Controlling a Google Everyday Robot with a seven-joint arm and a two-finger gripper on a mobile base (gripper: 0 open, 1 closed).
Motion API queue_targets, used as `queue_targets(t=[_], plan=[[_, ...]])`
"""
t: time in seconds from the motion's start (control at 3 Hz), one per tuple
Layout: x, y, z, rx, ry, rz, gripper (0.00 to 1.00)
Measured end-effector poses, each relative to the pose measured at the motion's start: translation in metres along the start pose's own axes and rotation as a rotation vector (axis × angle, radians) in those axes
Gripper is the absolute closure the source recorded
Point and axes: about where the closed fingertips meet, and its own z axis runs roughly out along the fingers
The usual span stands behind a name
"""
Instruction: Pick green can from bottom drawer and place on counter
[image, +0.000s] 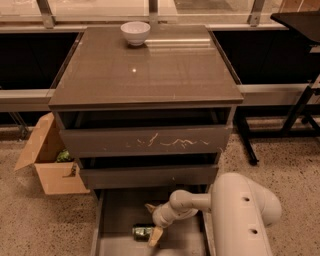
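Note:
The green can lies on its side on the grey floor of the pulled-out bottom drawer, near its front. My gripper reaches down into that drawer, just right of the can. It is open, with one tan fingertip behind the can and the other touching or nearly touching its right end. The counter is the glossy grey-brown top of the cabinet, far above the gripper.
A white bowl stands at the counter's back edge. The scratched-front drawer and the middle drawer overhang the bottom drawer. An open cardboard box sits on the floor to the left. My white arm fills the lower right.

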Motion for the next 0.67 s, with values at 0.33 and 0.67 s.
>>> queue_targets(t=[0.33, 0.67], plan=[[0.009, -0.003, 0.019, -0.009, 0.013, -0.006, 0.07], [0.017, -0.007, 0.037, -0.022, 0.042, -0.016, 0.29]])
